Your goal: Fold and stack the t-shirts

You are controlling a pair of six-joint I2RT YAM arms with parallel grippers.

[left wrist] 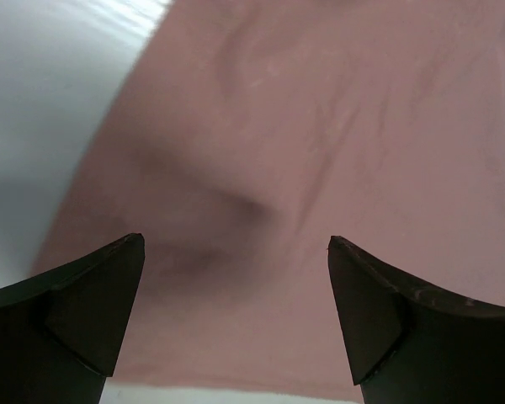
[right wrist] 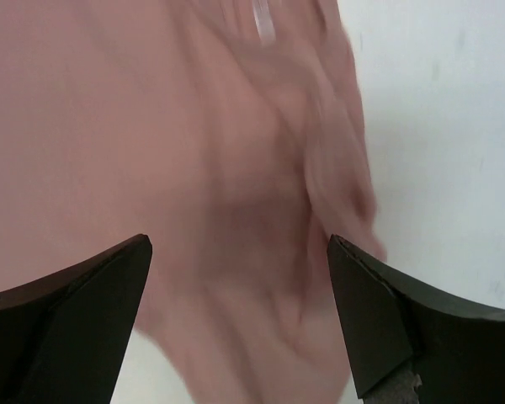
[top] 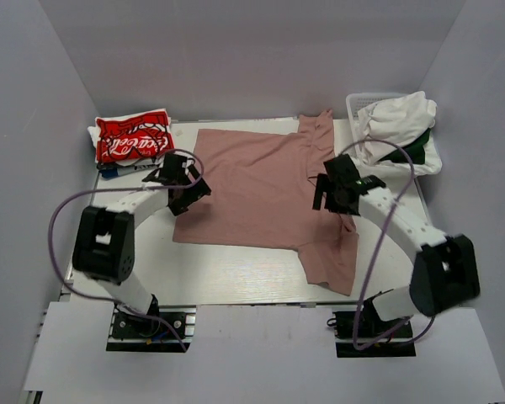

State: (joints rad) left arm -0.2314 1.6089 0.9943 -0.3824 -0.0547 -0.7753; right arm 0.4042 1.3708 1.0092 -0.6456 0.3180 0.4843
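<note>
Fingers wide, empty, on left gripper and right gripper. Poised over opposite sides of the dusty-pink t-shirt, flat at table centre for folding.

A dusty-pink t-shirt lies spread flat and lightly wrinkled across the middle of the tabletop, hem to the left, one sleeve far and one near at its right end. A red t-shirt with a white script logo sits folded at the far left atop a white t-shirt. Crumpled white t-shirts heap at the far right over a dark green t-shirt.
</note>
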